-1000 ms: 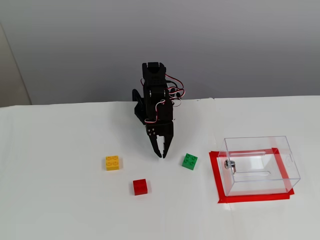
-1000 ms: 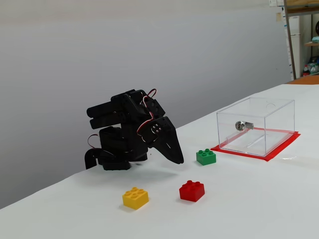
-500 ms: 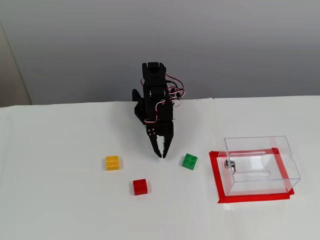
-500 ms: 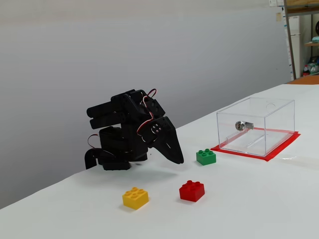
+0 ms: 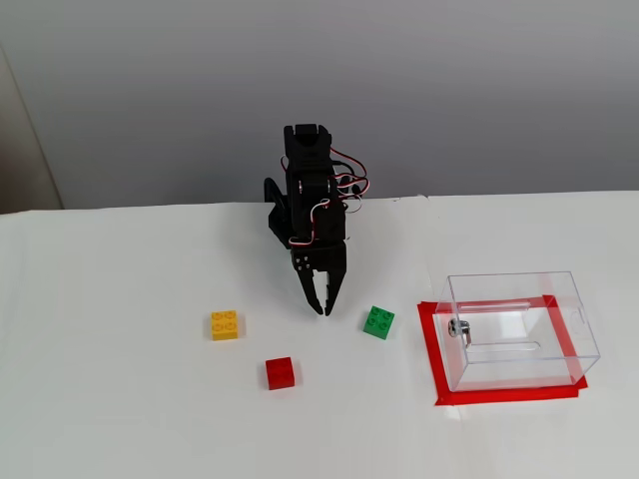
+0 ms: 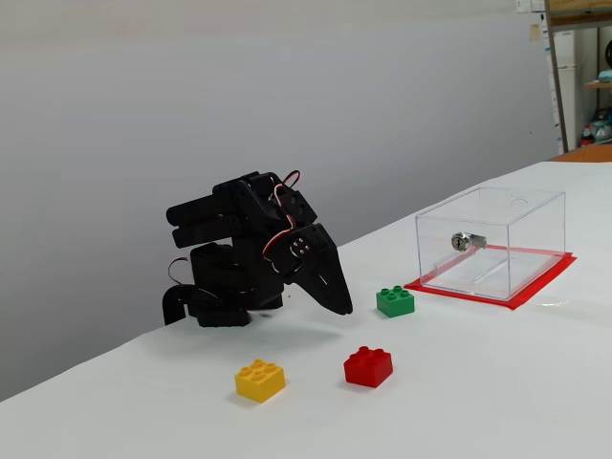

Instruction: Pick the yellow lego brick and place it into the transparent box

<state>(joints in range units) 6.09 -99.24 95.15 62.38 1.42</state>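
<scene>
The yellow lego brick [image 5: 225,324] [image 6: 260,380] lies on the white table, left of the gripper in both fixed views. The transparent box [image 5: 519,328] [image 6: 491,243] stands empty on a red mat at the right, with a small metal fitting on its side. My black gripper [image 5: 322,307] [image 6: 344,307] points down at the table between the yellow brick and the green one, shut, with nothing in it. It hangs well apart from the yellow brick.
A red brick [image 5: 281,372] [image 6: 368,366] lies in front of the gripper. A green brick [image 5: 378,322] [image 6: 395,301] sits between the gripper and the box. The red mat [image 5: 435,374] frames the box. A grey wall rises behind the table.
</scene>
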